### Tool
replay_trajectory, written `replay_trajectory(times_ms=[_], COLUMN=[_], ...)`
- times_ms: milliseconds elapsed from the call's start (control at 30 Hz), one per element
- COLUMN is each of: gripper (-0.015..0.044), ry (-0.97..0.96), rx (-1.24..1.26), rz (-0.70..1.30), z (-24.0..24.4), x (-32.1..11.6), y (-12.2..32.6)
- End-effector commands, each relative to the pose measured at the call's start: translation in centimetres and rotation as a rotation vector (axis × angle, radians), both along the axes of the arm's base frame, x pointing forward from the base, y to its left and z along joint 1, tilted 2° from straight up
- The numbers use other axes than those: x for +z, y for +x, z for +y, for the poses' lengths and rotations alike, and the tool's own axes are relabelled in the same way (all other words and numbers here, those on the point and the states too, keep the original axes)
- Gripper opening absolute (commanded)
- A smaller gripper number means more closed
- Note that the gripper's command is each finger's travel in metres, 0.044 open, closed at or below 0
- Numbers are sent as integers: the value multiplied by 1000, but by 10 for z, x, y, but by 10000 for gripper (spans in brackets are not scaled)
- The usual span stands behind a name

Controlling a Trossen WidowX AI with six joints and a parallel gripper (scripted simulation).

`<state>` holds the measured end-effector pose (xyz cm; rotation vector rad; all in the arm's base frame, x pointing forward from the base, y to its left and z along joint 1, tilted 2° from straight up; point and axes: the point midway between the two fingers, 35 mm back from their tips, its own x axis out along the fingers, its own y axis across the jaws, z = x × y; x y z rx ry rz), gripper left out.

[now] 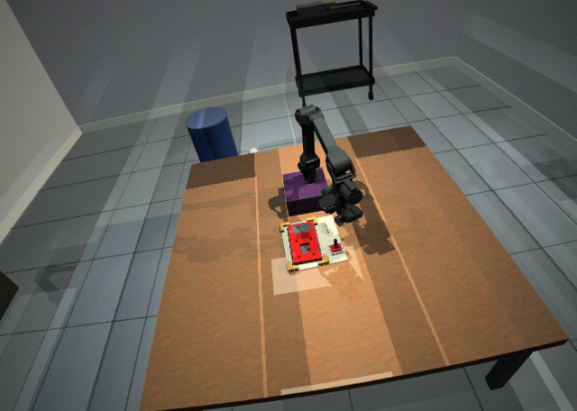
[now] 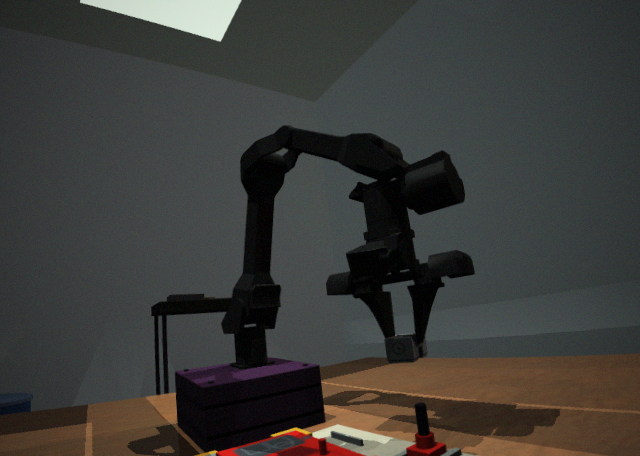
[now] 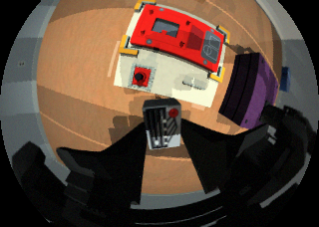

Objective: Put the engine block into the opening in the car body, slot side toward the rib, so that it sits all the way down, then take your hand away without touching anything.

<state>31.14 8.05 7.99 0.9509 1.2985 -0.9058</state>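
The red car body (image 1: 313, 240) (image 2: 338, 452) (image 3: 174, 45) lies flat on a white board (image 1: 330, 235) (image 3: 166, 90), between yellow corner pieces. Its opening (image 1: 305, 248) (image 3: 165, 26) is empty; the rib inside is too small to tell. My gripper (image 2: 405, 339) (image 3: 162, 123) is shut on the engine block (image 2: 401, 349) (image 3: 161, 119), a small grey block, and holds it in the air beside the board, on the side away from the car body. The block's ribbed face with a red round spot faces the wrist camera. In the top view the block is hidden or too dark to tell.
A red piece with an upright black knob (image 1: 335, 247) (image 2: 425, 443) (image 3: 141, 77) stands on the board, near a low grey bar (image 2: 346, 437) (image 3: 194, 83). The arm's purple base (image 1: 303, 190) (image 2: 248, 404) (image 3: 249, 90) stands behind the board. A blue barrel and black cart stand beyond the table.
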Motion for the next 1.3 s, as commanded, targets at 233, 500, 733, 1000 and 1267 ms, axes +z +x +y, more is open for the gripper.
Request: replay_trajectory(times_ms=[233, 500, 733, 1000, 1267], gripper=[0, 0, 0, 0, 0], ry=[-12, -25, -39, -54, -70], rx=[248, 436, 599, 780, 953], rz=[1, 2, 3, 5, 8], z=[-29, -53, -74, -97, -122], x=[-10, -18, -25, -32, -40], y=[14, 22, 27, 31, 33])
